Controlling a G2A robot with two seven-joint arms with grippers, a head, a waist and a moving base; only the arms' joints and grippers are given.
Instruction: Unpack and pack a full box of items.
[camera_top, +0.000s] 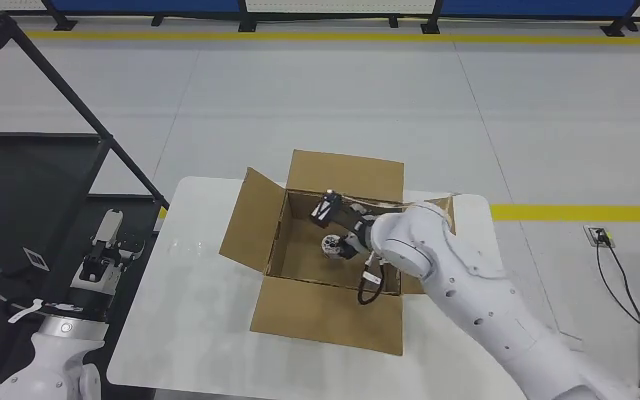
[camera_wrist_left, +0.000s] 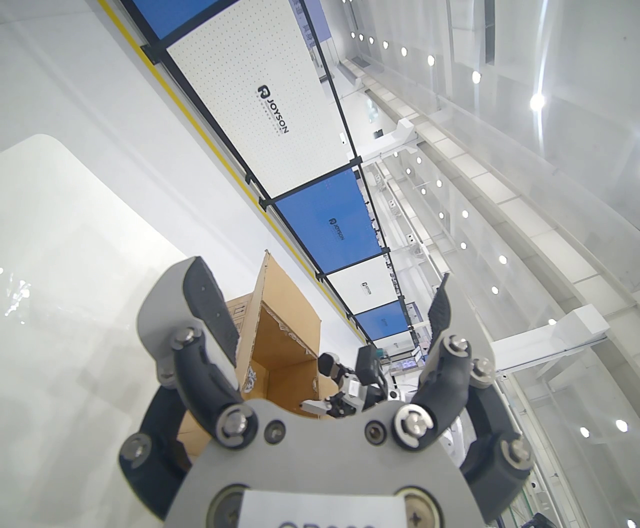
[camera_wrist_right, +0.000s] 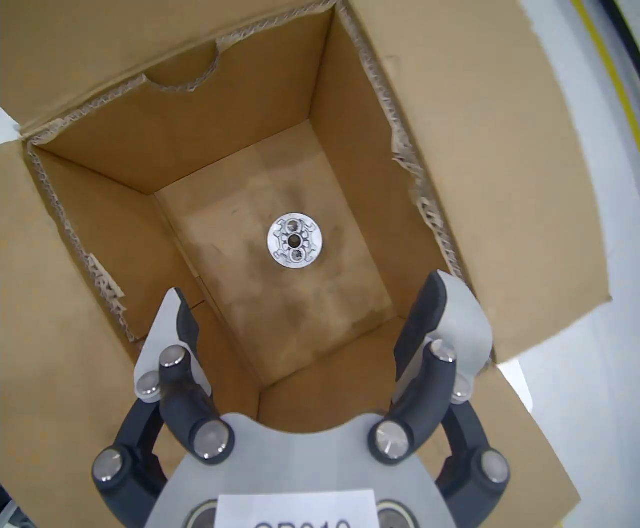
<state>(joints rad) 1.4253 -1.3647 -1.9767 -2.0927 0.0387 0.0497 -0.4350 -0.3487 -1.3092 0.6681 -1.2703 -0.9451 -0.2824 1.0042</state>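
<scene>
**Item 1.** Brown corrugated cardboard box (camera_top: 325, 315), rectangular, open at the top. All four flaps are folded outward. It stands upright near the middle of the white tabletop (camera_top: 200, 300). The inner edges of the flaps are torn and ragged, and the floor of the box is scuffed and stained.

**Item 2.** Small round silver metal disc (camera_wrist_right: 296, 241) with a dark central hole and cut-out pattern. It lies flat near the middle of the box floor, apart from all four walls. It is the one item seen inside the box.

**Item 3.** Right end effector (camera_wrist_right: 306, 287), with grey metal fingers and black pads. It is held at the box opening, above the disc and not touching it. The fingers are spread wide with nothing between them. In the top view the white arm comes in over the right-hand flap.

**Item 4.** Left end effector (camera_wrist_left: 320, 275), of the same build. It sits off the tabletop's left edge, well apart from the box. Its fingers are spread apart and hold nothing.
</scene>
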